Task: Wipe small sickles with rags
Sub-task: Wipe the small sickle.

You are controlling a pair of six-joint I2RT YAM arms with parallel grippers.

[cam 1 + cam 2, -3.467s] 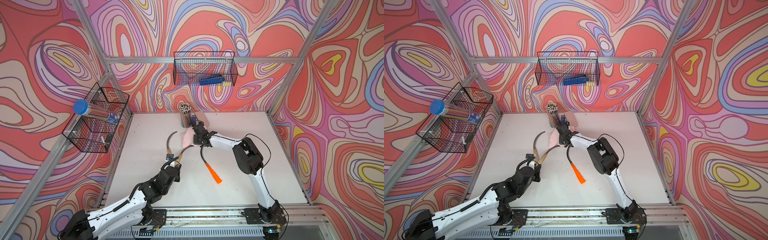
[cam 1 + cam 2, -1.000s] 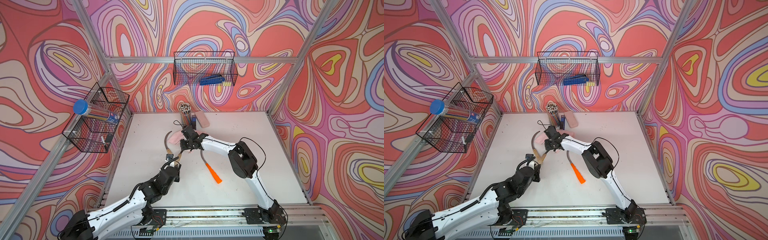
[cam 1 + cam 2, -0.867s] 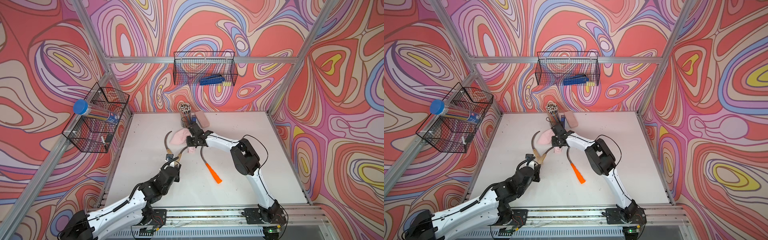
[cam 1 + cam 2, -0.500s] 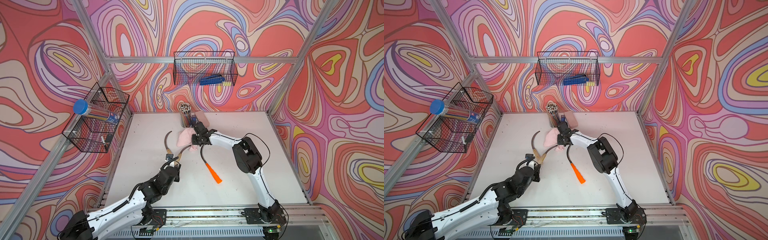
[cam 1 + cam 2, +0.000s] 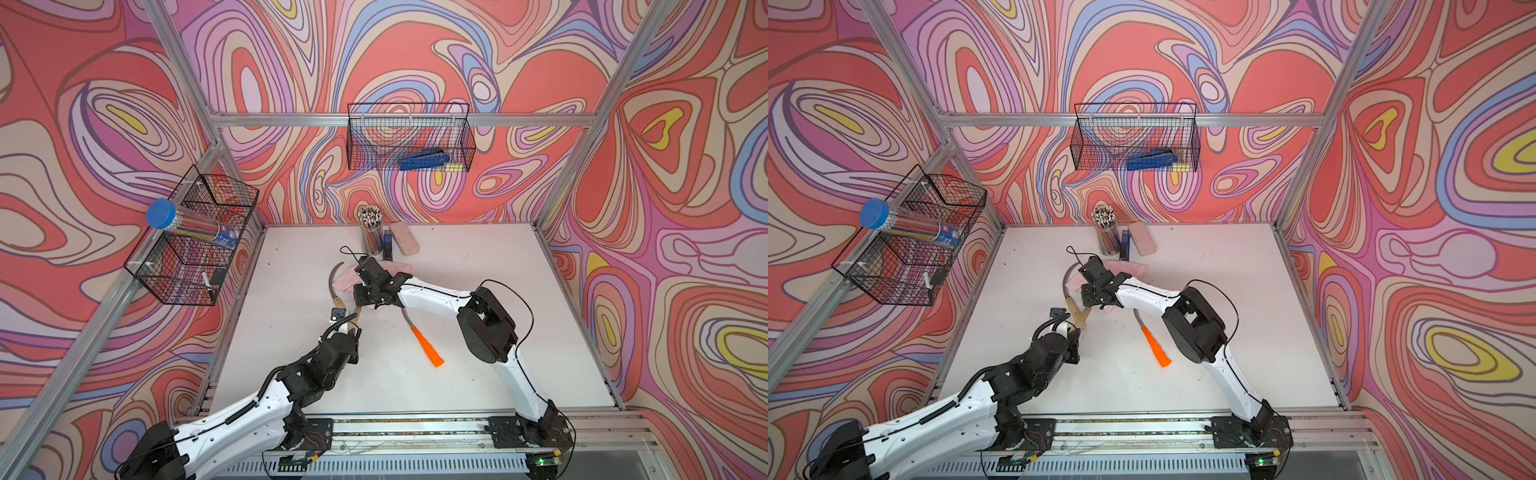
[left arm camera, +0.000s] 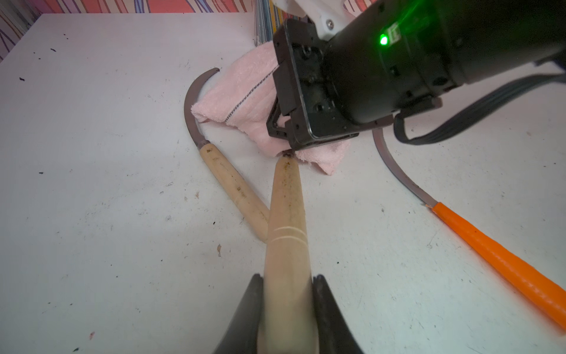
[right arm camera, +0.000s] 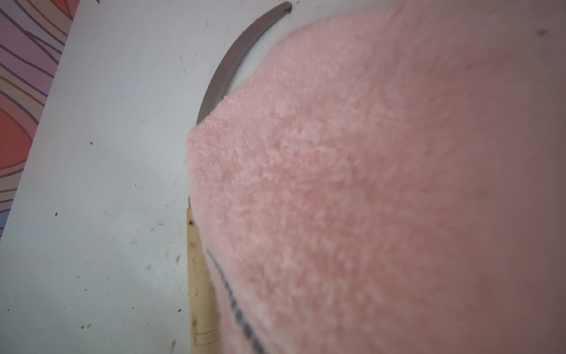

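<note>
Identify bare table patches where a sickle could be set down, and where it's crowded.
Bare: table between the orange-handled sickle and right wall; also left of the loose wooden-handled sickle. Crowded: centre-back, around rag, pencil cup, pink case.

Both top views: illumination is even and diffuse. The white table (image 5: 478,270) is bright without glare; the right arm (image 5: 432,297) casts only a faint, soft-edged shadow on it. Left wrist view: the left tool (image 6: 288,306) and the near end of the held sickle (image 6: 286,199) are out of focus; a green indicator lamp (image 6: 382,39) blooms. Right wrist view: the rag (image 7: 367,184) fills most of the picture, blurred, dimming toward one side.
</note>
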